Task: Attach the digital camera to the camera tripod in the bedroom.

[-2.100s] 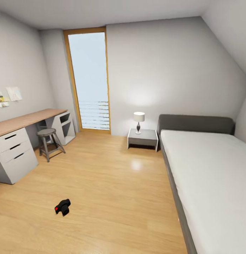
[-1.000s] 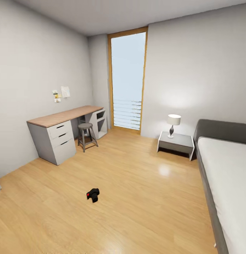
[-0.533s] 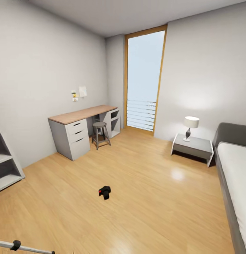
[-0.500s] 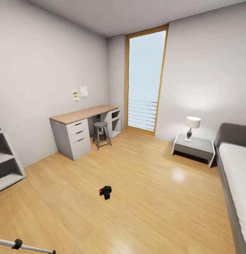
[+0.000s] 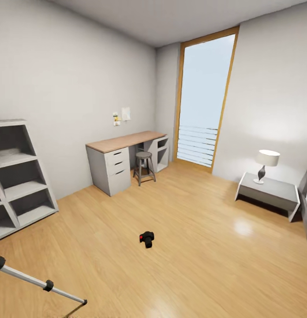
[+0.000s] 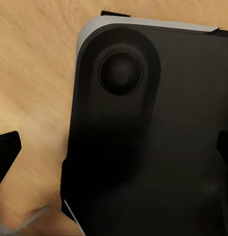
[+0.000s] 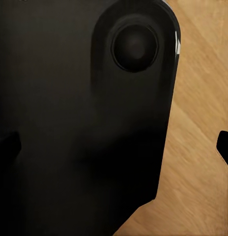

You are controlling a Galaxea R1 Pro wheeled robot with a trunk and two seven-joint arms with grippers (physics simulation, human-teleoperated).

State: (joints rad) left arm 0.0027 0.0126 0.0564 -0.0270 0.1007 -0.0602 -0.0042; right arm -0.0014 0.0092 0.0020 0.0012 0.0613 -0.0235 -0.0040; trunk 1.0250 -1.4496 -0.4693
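The digital camera [image 5: 147, 239], small and black with a red spot, lies on the bare wood floor [image 5: 193, 265] mid-room, open planks all round. Its lens points toward the viewer. A silver camera tripod [image 5: 39, 282] leg slants low nearby. Whether either hand is open, I cannot tell.

Your wrist cameras look onto a broad, matte black body panel [image 6: 158, 137] with rounded corners, a pale grey edge and a round, domed black boss [image 7: 135, 47] set in a recess.
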